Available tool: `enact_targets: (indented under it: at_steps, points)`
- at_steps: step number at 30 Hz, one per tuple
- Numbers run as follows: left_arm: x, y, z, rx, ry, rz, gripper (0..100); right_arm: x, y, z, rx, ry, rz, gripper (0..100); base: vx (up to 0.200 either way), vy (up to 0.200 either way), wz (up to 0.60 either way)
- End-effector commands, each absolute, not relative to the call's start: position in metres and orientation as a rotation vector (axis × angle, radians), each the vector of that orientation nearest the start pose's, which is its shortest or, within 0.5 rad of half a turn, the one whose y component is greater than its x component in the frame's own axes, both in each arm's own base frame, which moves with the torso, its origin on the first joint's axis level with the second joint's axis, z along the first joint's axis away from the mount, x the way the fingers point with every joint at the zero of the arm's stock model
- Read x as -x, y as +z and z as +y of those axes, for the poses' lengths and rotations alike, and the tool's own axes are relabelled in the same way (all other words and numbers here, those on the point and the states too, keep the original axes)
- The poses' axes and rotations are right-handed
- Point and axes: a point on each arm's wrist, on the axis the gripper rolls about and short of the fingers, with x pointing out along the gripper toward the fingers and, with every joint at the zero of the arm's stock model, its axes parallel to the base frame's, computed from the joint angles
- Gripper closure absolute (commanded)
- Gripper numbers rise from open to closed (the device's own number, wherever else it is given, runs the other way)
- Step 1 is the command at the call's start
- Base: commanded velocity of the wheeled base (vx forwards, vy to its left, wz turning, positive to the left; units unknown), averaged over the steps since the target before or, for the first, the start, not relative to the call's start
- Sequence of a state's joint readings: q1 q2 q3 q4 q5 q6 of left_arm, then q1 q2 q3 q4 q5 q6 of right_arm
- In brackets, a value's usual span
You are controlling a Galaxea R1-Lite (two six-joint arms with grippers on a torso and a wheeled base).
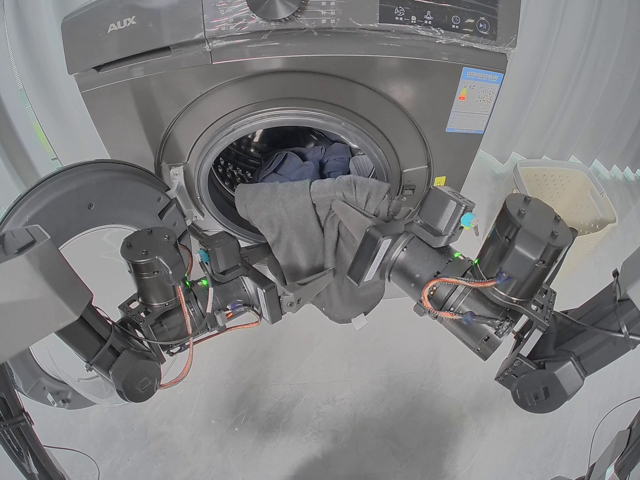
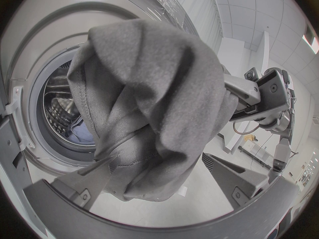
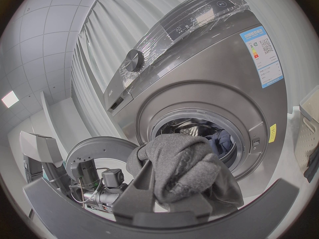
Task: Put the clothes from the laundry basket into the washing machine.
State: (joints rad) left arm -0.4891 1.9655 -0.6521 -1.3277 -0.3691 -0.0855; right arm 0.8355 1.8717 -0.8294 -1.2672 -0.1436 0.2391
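A grey garment (image 1: 293, 228) hangs from my right gripper in front of the washing machine (image 1: 287, 88) drum opening, drooping toward the floor. My right gripper (image 1: 350, 231) is at the opening's lower right, shut on the garment's upper fold (image 3: 186, 163). My left gripper (image 1: 317, 288) is lower and to the left, open, with its fingers (image 2: 96, 180) spread wide on either side of the hanging cloth (image 2: 149, 110). Navy clothes (image 1: 307, 161) lie in the drum.
The round door (image 1: 87, 201) is swung open to the left, close to my left arm. A cream laundry basket (image 1: 567, 195) stands at the machine's right, with a dark piece of cloth (image 3: 312, 170) at its edge. Bare grey floor lies in front.
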Motion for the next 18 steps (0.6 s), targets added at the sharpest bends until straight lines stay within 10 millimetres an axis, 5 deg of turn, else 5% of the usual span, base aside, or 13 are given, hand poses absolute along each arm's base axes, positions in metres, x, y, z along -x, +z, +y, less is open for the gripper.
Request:
enact_targets:
  at_steps: [1,2,3,12,18]
  points:
    - [-0.297,0.121,-0.167,0.081,-0.848,0.032,0,-0.232,0.197,0.251,-0.338,0.711,-0.121,100,0.000,0.000,0.00]
    - [-0.298,0.120,-0.168,0.082,-0.842,0.022,0,-0.232,0.197,0.251,-0.338,0.711,-0.121,100,0.000,0.000,0.00]
    - [-0.299,0.120,-0.168,0.082,-0.838,0.014,100,-0.232,0.197,0.251,-0.338,0.711,-0.121,100,0.000,0.000,0.00]
    - [-0.289,0.121,-0.169,0.098,-0.838,-0.023,100,-0.234,0.193,0.252,-0.335,0.709,-0.116,100,0.000,0.000,0.00]
    - [-0.230,0.131,-0.160,0.098,-0.914,-0.031,100,-0.247,0.180,0.252,-0.323,0.681,-0.122,100,0.000,0.000,0.00]
